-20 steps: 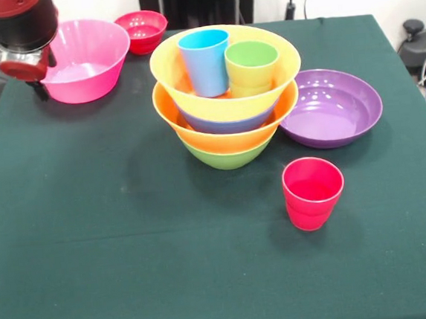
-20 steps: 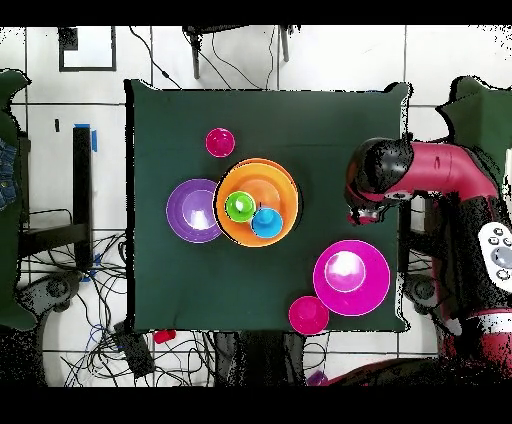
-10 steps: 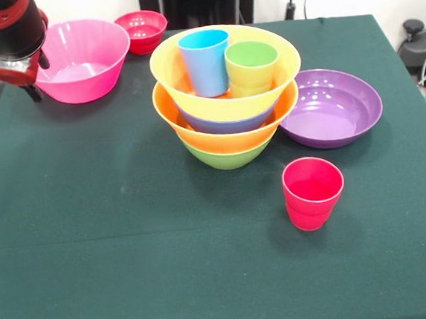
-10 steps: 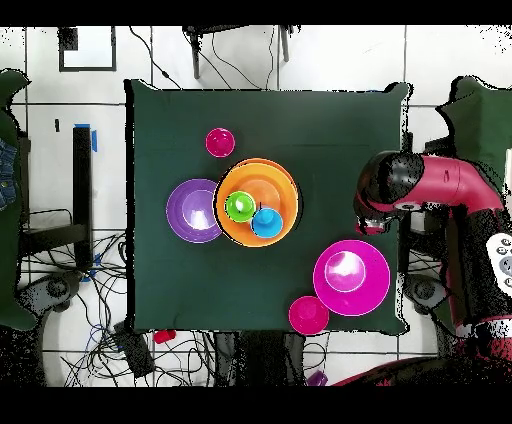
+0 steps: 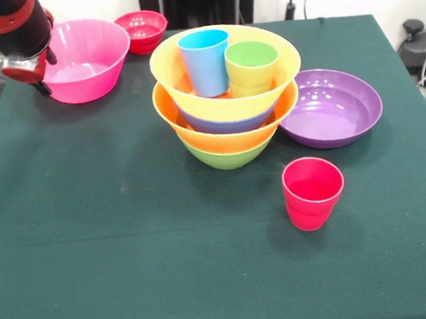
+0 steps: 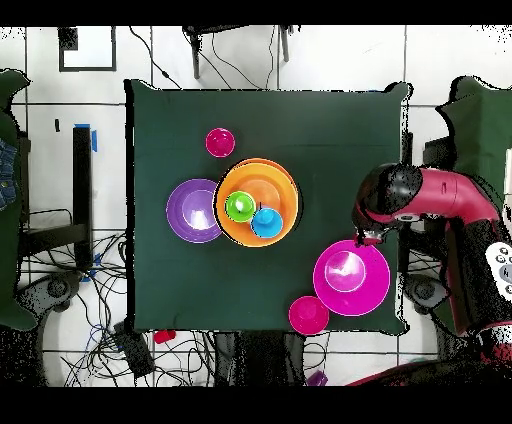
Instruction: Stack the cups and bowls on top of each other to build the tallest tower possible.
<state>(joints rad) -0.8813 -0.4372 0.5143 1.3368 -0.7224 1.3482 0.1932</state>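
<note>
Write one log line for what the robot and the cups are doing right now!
gripper: beside large pink plastic bowl rim, holding nothing seen | tower: light blue cup, green cup in top bowl | red cup: on table

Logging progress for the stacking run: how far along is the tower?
Done: the tower nests green, orange, blue and yellow bowls, with the blue cup and green cup inside. In hand: nothing visibly held; the gripper is beside the pink bowl. Left: pink bowl, small red bowl, purple bowl, red cup.

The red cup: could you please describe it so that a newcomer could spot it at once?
Start at the tower of nested bowls mid-table. The red cup stands alone on the green cloth, in front of the purple bowl. Unlike the blue cup and green cup, it sits in no bowl.
</note>
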